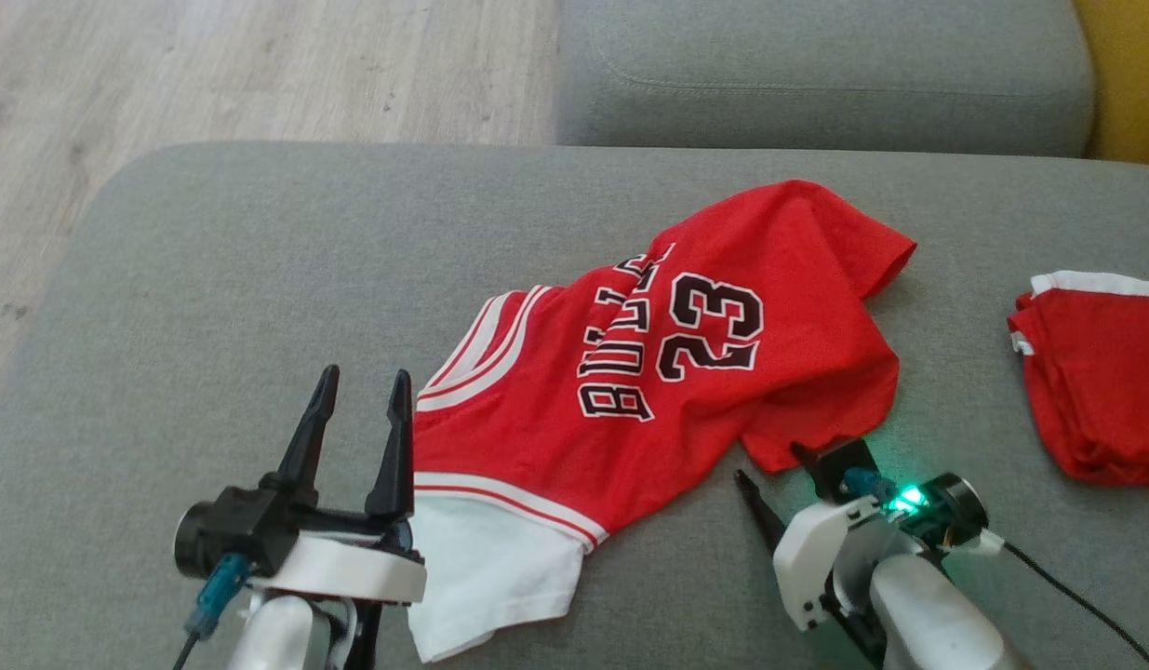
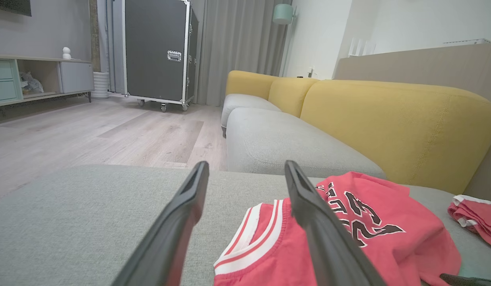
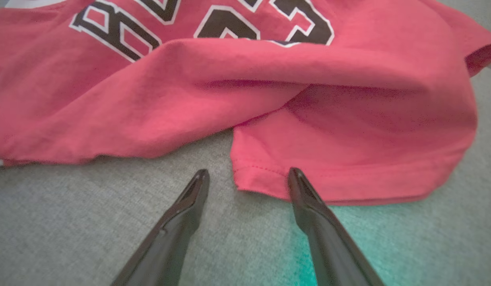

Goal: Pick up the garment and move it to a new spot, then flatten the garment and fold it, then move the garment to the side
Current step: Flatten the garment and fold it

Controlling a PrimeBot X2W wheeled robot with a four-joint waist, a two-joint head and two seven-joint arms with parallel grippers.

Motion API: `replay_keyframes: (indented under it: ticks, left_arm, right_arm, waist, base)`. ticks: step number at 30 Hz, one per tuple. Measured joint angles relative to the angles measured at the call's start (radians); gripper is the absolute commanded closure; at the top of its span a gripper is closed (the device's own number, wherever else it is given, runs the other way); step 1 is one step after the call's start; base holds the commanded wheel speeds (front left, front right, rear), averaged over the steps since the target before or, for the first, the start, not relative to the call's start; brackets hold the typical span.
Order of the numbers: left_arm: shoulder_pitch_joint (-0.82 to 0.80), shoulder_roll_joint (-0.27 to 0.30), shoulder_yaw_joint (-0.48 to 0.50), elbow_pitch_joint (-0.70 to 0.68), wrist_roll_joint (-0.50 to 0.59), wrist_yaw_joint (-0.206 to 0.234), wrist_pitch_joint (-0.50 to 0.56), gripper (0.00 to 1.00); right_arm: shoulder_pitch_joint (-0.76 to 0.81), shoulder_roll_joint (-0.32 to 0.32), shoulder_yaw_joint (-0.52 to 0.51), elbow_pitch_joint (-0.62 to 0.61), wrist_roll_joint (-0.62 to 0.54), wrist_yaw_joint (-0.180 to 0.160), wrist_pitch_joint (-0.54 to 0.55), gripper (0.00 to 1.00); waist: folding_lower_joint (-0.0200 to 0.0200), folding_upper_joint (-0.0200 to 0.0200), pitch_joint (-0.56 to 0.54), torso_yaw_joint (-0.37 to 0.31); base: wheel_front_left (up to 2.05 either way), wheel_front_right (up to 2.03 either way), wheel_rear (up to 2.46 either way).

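The left tool stands with its two long, dark, tapering fingers spread wide and nothing between them. It is over the grey cushion, at the near-left edge of the jersey. In the left wrist view, one of the left tool's fingers crosses the jersey's white and red striped trim.

The right tool is open too and grips nothing, and a green light glows on its wrist. In the right wrist view the right tool points at a stitched hem. One fingertip is at the hem's edge and the other is over bare cushion, with the flap's corner between them. Whether either tip touches the cloth cannot be told.

The jersey lies crumpled in the middle of the cushion. It is soft red knit folded into ridges, printed in black, white-edged letters with "23" and a word partly lost in a crease. A white cloth sticks out beneath its near hem, and what it belongs to is unclear.

The cushion is a coarse woven grey with rounded corners. At its right a second red garment with a white band lies bunched, cut off by the frame. Beyond are a yellow backrest, a pale wood-plank floor and a dark wheeled case.
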Motion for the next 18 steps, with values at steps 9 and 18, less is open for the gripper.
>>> replay_keyframes:
  ticks: [9,18]
  left_arm:
    - [0.0,0.0,-0.006,0.007,0.0,0.0,0.0,0.0]
    - [0.016,0.0,0.026,-0.01,-0.003,0.002,0.0,0.0]
  right_arm:
    - [-0.069,0.001,-0.066,0.101,-0.037,0.0,-0.028,1.0]
    - [-0.005,-0.055,-0.247,0.043,-0.07,0.0,-0.068,1.0]
  waist:
    - [0.0,0.0,0.0,0.006]
    - [-0.0001,0.0,-0.04,-0.071]
  base:
    - [0.0,0.0,0.0]
    - [0.0,0.0,0.0]
